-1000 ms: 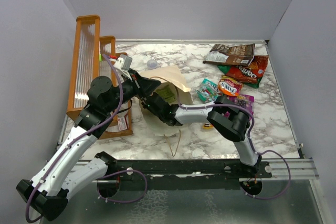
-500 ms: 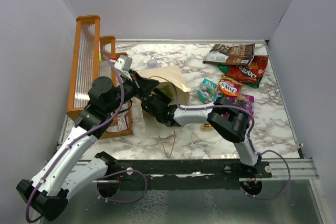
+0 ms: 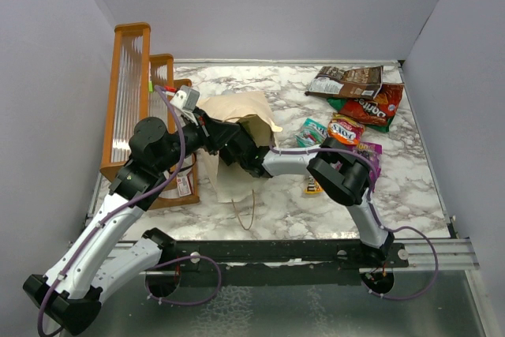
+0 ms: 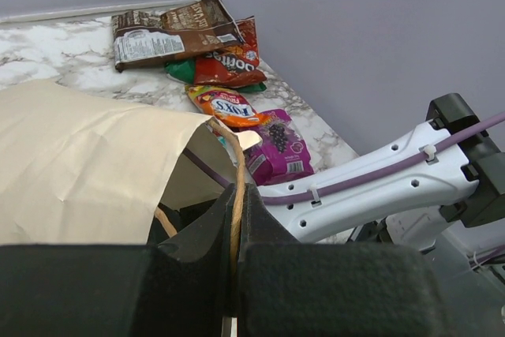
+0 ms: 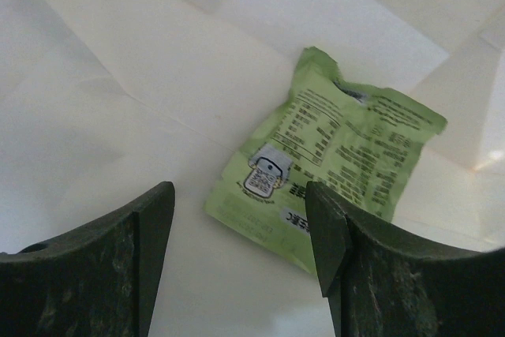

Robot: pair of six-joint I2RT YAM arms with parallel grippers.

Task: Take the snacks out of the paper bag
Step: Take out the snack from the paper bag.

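Inside the paper bag (image 3: 223,179), my right gripper (image 5: 238,199) stands with its jaws apart and empty, and a green packet (image 5: 347,155) lies on the paper just ahead of them. My left gripper (image 4: 238,195) is clamped on the bag's tan handle (image 4: 237,171) at the mouth. On the marble table (image 3: 418,179), far right, lie a brown chip bag (image 3: 347,80), an orange-red chip bag (image 3: 375,106) and a purple pouch (image 3: 369,151).

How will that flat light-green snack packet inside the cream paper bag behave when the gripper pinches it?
The light-green snack packet looks thin and crinkled, so it will probably flex rather than stay stiff. It lies nearly flat, so likely very light. Its film may slide on the smooth cream paper bag if pushed.
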